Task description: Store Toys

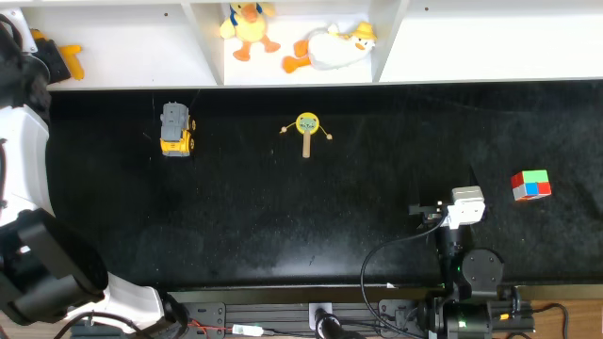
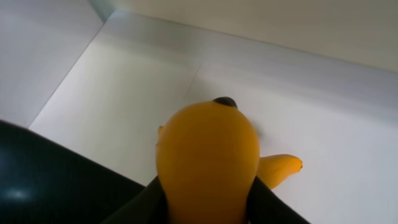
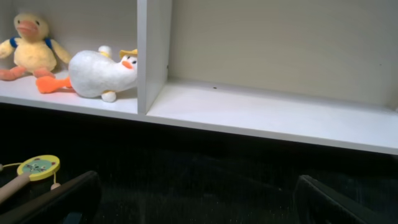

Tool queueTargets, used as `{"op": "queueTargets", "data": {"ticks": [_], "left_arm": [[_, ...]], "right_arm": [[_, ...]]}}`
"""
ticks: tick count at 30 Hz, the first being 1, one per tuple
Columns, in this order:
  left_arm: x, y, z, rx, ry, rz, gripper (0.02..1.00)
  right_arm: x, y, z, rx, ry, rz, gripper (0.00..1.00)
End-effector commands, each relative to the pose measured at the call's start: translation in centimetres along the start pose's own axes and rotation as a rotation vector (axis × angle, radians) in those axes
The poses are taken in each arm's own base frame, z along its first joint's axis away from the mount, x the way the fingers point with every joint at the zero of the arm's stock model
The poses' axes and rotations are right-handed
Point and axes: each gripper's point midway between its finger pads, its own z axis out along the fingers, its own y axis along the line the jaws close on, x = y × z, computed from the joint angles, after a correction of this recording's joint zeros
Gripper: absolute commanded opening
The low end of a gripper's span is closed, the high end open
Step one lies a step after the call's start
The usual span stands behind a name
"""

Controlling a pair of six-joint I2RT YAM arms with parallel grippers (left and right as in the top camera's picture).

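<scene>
Shelf (image 1: 471, 47), left compartment: the left tool (image 2: 208, 208) pinches an orange toy (image 2: 208, 155), whose long axis runs along the fingers, rounded end toward the shelf's back corner. A yellow duck (image 1: 250, 24) and a white duck (image 1: 330, 47) lie in the middle compartment. A truck (image 1: 175, 127), a rattle (image 1: 306, 127) and a cube (image 1: 530, 185) sit on the bench (image 1: 283, 217) before the shelf, the right tool (image 3: 196, 180) above it, spread.

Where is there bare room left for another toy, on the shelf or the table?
The right shelf compartment is bare. The table is free between the rattle and the cube. Crowded: the middle compartment, with the yellow duck and white duck; the left claw holds an orange toy in the left one.
</scene>
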Motion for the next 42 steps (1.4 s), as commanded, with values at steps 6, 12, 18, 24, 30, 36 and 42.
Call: {"op": "queueTargets", "data": {"ticks": [6, 12, 18, 24, 30, 36, 42], "left_arm": [[-0.7, -1.3, 0.5, 0.031, -0.019, 0.019, 0.673], [-1.5, -1.6, -0.4, 0.032, -0.042, 0.023, 0.972], [-2.6, -0.8, -3.3, 0.002, -0.062, 0.020, 0.996], [-1.0, -0.6, -6.4, -0.002, 0.011, 0.040, 0.998], [2.1, -0.6, -9.8, 0.000, 0.036, 0.043, 0.998], [6.7, -2.9, -14.7, 0.091, 0.011, -0.005, 0.998], [12.2, -7.6, -16.8, 0.179, 0.020, -0.051, 0.998]], "right_arm": [[0.4, 0.0, 0.0, 0.005, 0.002, 0.008, 0.996], [0.4, 0.0, 0.0, 0.004, 0.002, 0.008, 0.993], [0.4, 0.0, 0.0, 0.004, 0.002, 0.008, 0.993], [0.4, 0.0, 0.0, 0.004, 0.002, 0.008, 0.996], [0.4, 0.0, 0.0, 0.004, 0.002, 0.008, 0.996], [0.4, 0.0, 0.0, 0.005, 0.002, 0.008, 0.996], [0.4, 0.0, 0.0, 0.005, 0.002, 0.008, 0.996]]}}
